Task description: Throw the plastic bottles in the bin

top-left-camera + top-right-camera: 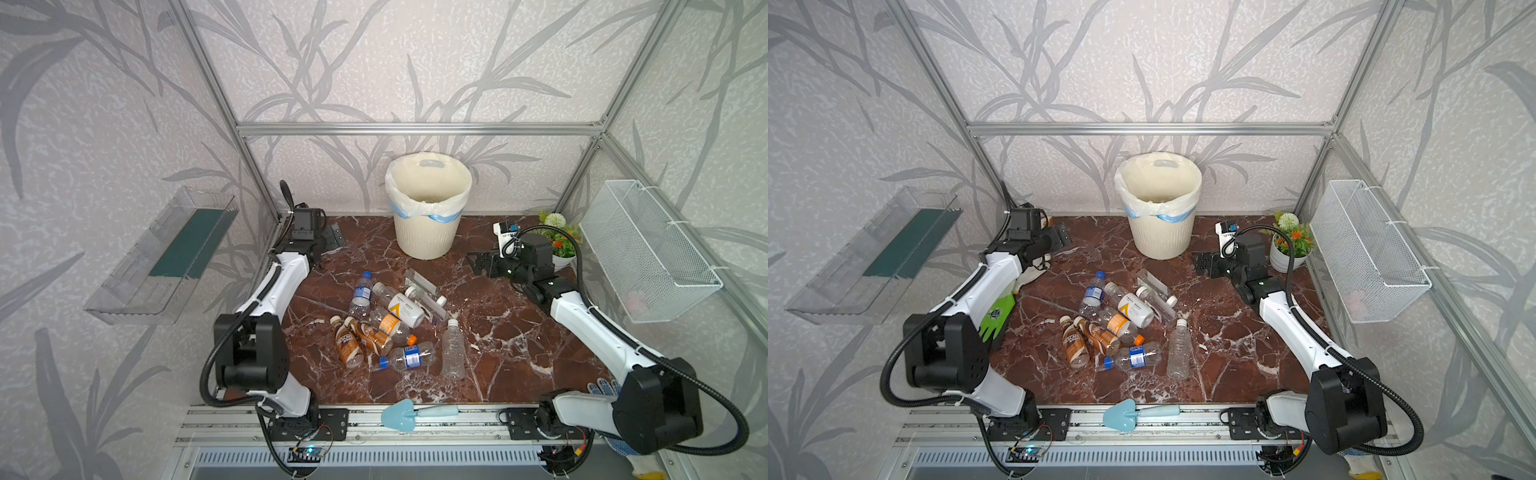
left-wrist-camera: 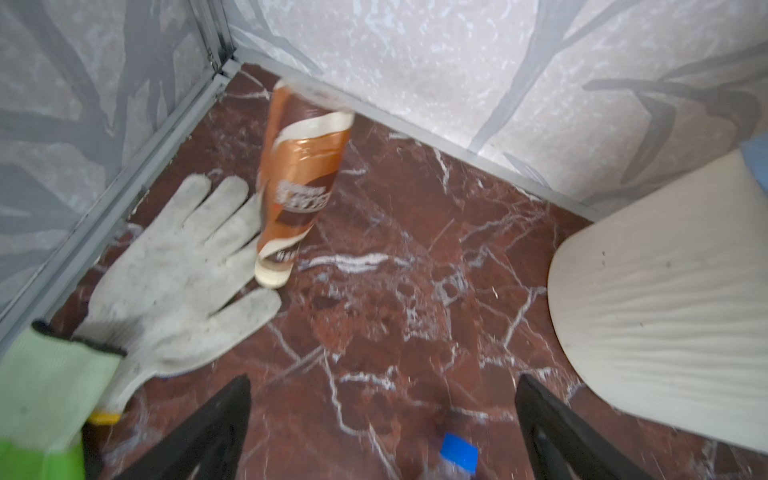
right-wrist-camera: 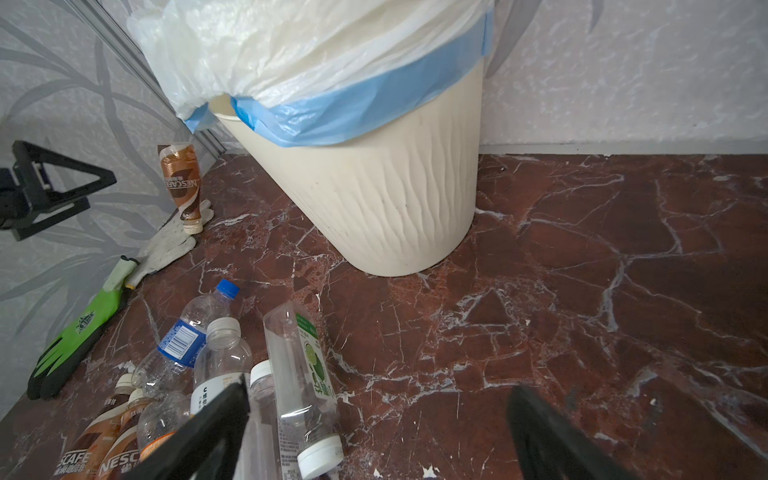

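The cream ribbed bin [image 1: 428,241] [image 1: 1158,241] with a white liner stands at the back middle. Several plastic bottles [image 1: 405,309] [image 1: 1133,309] lie piled on the marble floor in front of it. One brown-labelled bottle [image 2: 299,166] [image 3: 180,178] is cap down and tilted in the back left corner, its cap at a white glove's fingers. My left gripper [image 1: 330,239] [image 2: 384,378] is open beside that corner, holding nothing. My right gripper [image 1: 473,264] [image 3: 378,386] is open and empty, right of the bin [image 3: 374,199] and above the pile's edge.
A white glove [image 2: 178,282] and a green glove [image 1: 994,316] lie along the left wall. A flower pot [image 1: 559,245] stands at the back right, under a wire basket [image 1: 648,249]. A clear shelf [image 1: 162,257] hangs on the left wall. A blue trowel [image 1: 411,415] lies on the front rail.
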{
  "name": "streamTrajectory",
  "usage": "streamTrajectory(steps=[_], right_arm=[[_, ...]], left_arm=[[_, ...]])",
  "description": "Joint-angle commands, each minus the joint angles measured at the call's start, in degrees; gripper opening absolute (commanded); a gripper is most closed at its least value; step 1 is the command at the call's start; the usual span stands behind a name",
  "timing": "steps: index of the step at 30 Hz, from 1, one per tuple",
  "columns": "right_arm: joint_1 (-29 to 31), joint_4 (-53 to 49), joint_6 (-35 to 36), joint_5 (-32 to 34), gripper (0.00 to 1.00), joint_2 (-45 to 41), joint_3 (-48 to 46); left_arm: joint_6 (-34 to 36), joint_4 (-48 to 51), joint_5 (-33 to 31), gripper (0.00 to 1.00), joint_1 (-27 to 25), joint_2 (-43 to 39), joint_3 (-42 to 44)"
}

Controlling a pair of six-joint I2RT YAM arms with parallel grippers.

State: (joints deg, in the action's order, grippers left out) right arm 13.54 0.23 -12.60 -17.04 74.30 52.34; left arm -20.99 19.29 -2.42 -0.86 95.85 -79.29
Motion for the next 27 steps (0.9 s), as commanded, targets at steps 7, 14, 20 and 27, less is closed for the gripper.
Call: streamTrajectory(steps=[7, 14, 20, 27], right_arm=[[-0.2, 3.2, -3.2, -1.3, 0.97, 0.7, -1.8], [-0.1, 7.1, -6.1, -3.3, 0.96, 4.4, -2.6], [-0.1, 8.4, -6.4, -4.5, 0.96, 7.7, -1.1], [-0.1, 9.9, -7.4, -5.4, 0.95, 8.8, -1.4]], left_arm=[[9.6, 18.6, 1.8, 0.98, 9.6, 28.9, -38.0], [3.5, 32.6, -0.3, 0.98, 13.0, 44.9, -59.3], [0.9, 30.6, 0.2, 0.97, 13.1, 50.0, -61.5], [-1.2, 31.9, 3.1, 0.95, 13.1, 58.2, -70.9]])
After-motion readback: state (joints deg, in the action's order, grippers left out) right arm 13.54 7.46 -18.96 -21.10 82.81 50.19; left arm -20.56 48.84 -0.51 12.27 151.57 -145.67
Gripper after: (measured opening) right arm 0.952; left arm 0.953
